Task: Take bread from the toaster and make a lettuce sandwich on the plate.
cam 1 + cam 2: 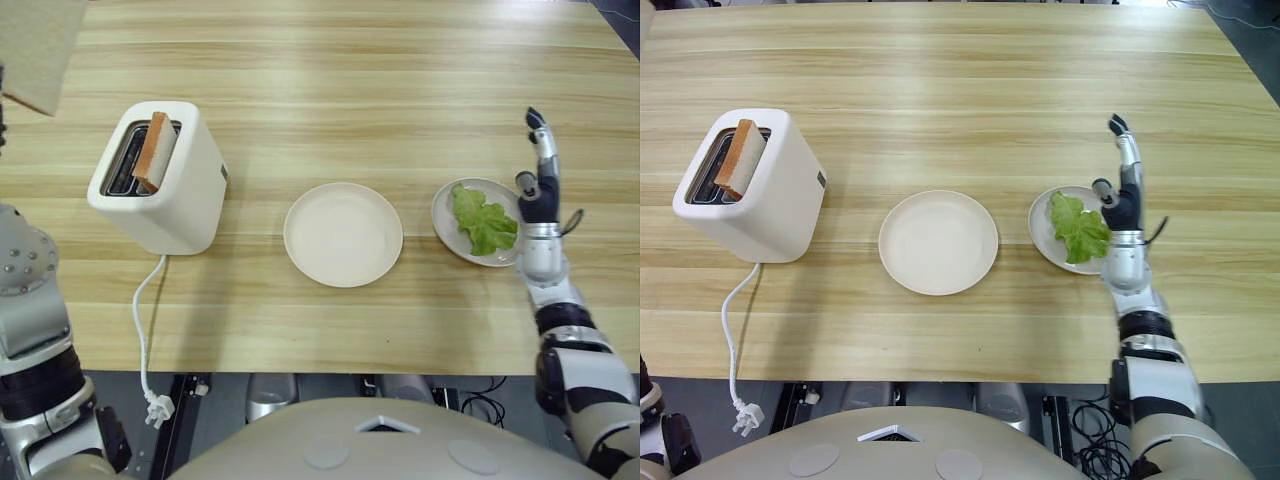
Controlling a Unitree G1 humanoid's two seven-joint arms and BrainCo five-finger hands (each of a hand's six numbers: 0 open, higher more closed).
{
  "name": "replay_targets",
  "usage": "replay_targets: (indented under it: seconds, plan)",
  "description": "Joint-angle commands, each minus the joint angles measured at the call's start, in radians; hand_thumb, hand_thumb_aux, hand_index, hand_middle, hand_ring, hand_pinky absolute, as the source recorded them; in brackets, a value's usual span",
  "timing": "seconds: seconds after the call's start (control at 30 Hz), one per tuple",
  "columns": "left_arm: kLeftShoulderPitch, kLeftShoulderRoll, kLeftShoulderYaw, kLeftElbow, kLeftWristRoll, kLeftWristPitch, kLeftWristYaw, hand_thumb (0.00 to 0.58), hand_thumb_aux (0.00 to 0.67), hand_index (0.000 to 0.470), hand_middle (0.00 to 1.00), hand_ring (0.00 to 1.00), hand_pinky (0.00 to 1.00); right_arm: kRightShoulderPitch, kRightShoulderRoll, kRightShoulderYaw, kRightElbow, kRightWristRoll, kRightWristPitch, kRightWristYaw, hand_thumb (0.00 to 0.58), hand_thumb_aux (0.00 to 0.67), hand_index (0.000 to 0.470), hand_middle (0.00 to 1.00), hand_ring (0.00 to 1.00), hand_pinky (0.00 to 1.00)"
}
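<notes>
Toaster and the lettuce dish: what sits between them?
An empty cream plate, bare table either side; both eye views show it between toaster and lettuce dish.

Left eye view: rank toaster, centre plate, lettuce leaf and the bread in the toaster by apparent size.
1. toaster, standing nearer the camera.
2. centre plate.
3. lettuce leaf and bread look near alike; the bread is partly sunk in its slot, so unranked.

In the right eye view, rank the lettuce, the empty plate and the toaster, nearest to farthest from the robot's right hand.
1. Lettuce, just left of the right hand.
2. Empty plate, at the table's centre.
3. Toaster, far left.
</notes>
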Motion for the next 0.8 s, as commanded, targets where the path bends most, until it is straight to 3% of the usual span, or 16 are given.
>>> replay_targets:
  seconds: [0.03,0.17,0.37,0.6,0.8]
  plan:
    - [-0.04,-0.061,-0.19,-0.048,-0.069,0.041,-0.147,0.58,0.67,0.46,1.0,1.0,1.0,0.073,-0.084,0.094,-0.067,-0.219,0.205,-0.164,0.0,0.0,0.0,0.0,0.0,0.0]
    - [-0.066,-0.109,-0.357,0.03,-0.013,0.055,-0.238,0.58,0.67,0.46,1.0,1.0,1.0,0.12,-0.161,0.201,-0.118,-0.376,0.352,-0.248,0.0,0.0,0.0,0.0,0.0,0.0]
    - [-0.049,-0.185,-0.575,0.225,-0.033,0.043,-0.363,0.58,0.67,0.46,1.0,1.0,1.0,0.084,-0.19,0.332,-0.055,-0.46,0.509,-0.236,0.0,0.0,0.0,0.0,0.0,0.0]
    - [-0.071,-0.207,-0.741,0.427,-0.046,-0.004,-0.499,0.58,0.67,0.46,1.0,1.0,1.0,0.026,-0.172,0.401,-0.038,-0.441,0.528,-0.236,0.0,0.0,0.0,0.0,0.0,0.0]
    - [-0.174,-0.216,-0.745,0.586,-0.156,-0.015,-0.627,0.58,0.67,0.46,1.0,1.0,1.0,0.014,-0.157,0.438,-0.058,-0.431,0.527,-0.237,0.0,0.0,0.0,0.0,0.0,0.0]
